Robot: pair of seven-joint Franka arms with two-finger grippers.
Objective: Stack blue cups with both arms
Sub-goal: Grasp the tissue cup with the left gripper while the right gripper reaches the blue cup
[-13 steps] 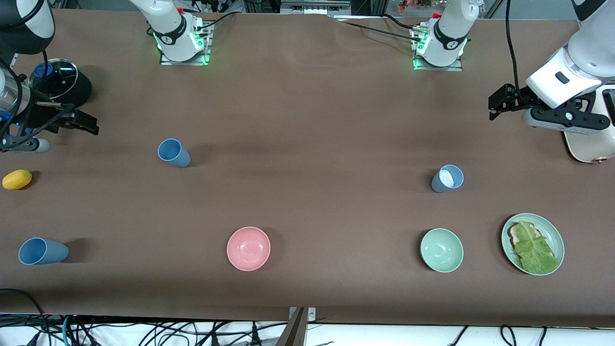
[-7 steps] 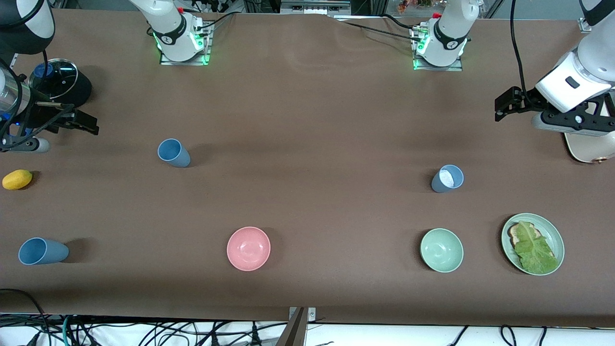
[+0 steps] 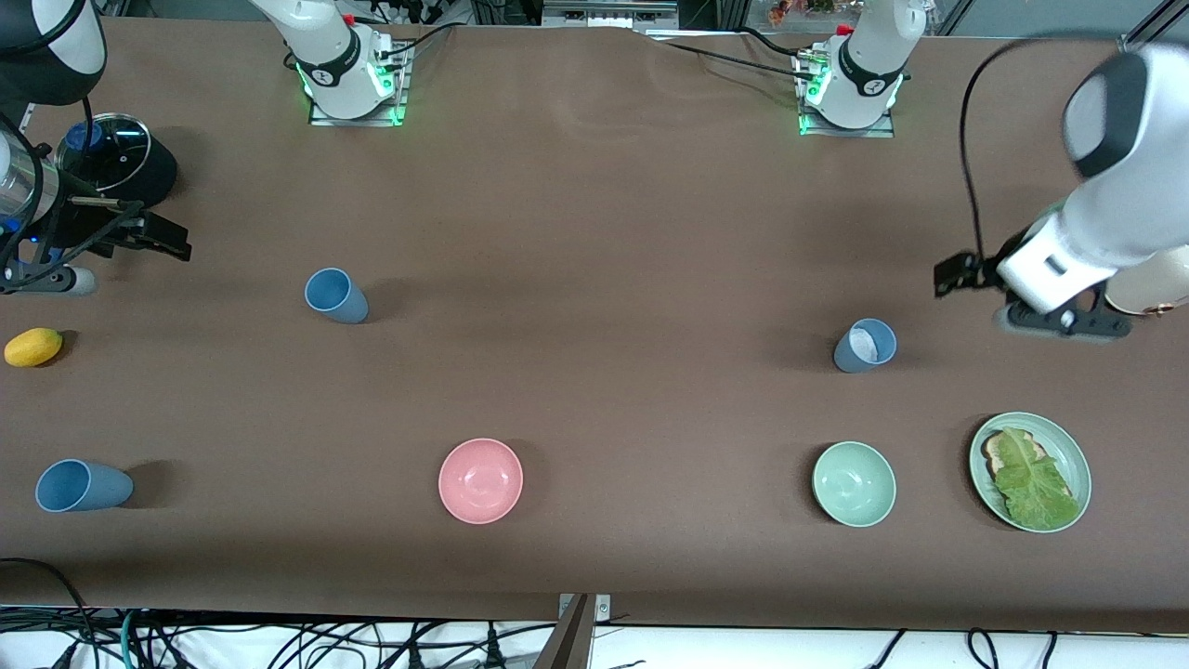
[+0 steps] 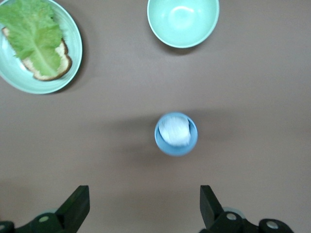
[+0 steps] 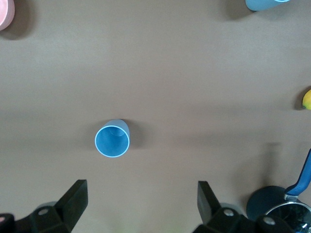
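Observation:
A medium blue cup [image 3: 335, 295] stands upright toward the right arm's end; it also shows in the right wrist view [image 5: 112, 141]. A paler grey-blue cup [image 3: 864, 346] with something white inside stands toward the left arm's end; it also shows in the left wrist view [image 4: 176, 134]. A third blue cup [image 3: 82, 486] stands nearer the front camera at the right arm's end. My left gripper [image 3: 955, 275] [image 4: 143, 208] is open and empty over bare table beside the paler cup. My right gripper [image 3: 169, 243] [image 5: 141, 204] is open and empty, waiting over bare table beside the medium blue cup.
A pink bowl [image 3: 480, 480], a pale green bowl [image 3: 854, 483] and a green plate [image 3: 1076, 451] with bread and lettuce lie nearer the front camera. A lemon [image 3: 33, 347] and a black pan with a glass lid [image 3: 116, 158] are at the right arm's end. A cream object [image 3: 1152, 283] sits by the left arm.
The left arm has swung so that its gripper now hangs lower in the front view, closer to the paler cup. The right arm and all the cups have not moved.

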